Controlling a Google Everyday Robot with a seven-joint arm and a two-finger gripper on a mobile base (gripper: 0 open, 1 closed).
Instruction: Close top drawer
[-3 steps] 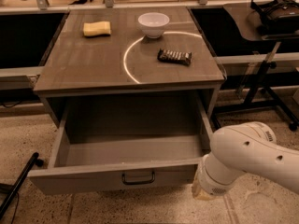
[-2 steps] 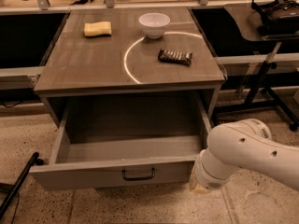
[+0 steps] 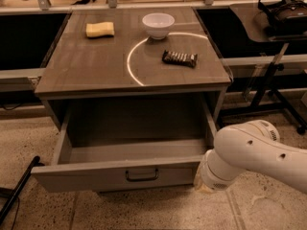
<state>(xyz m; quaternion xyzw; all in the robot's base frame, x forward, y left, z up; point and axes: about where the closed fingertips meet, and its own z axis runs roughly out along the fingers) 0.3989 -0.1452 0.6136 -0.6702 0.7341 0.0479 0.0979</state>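
The top drawer (image 3: 110,174) of the grey-brown wooden cabinet stands pulled far out and is empty inside. Its flat front panel carries a small black loop handle (image 3: 142,175) at the centre. My white arm (image 3: 249,155) comes in from the lower right. My gripper (image 3: 202,184) is at the right end of the drawer front, mostly hidden behind the arm's wrist. I cannot tell whether it touches the panel.
On the cabinet top (image 3: 96,66) lie a yellow sponge (image 3: 100,29), a white bowl (image 3: 158,24) and a dark snack bar (image 3: 179,58). A black-legged stand (image 3: 273,85) with a headset (image 3: 285,11) is at the right. A black bar (image 3: 19,188) lies on the floor at the left.
My arm has shifted slightly farther in at the right end of the drawer front. The drawer front sits slightly farther in than before.
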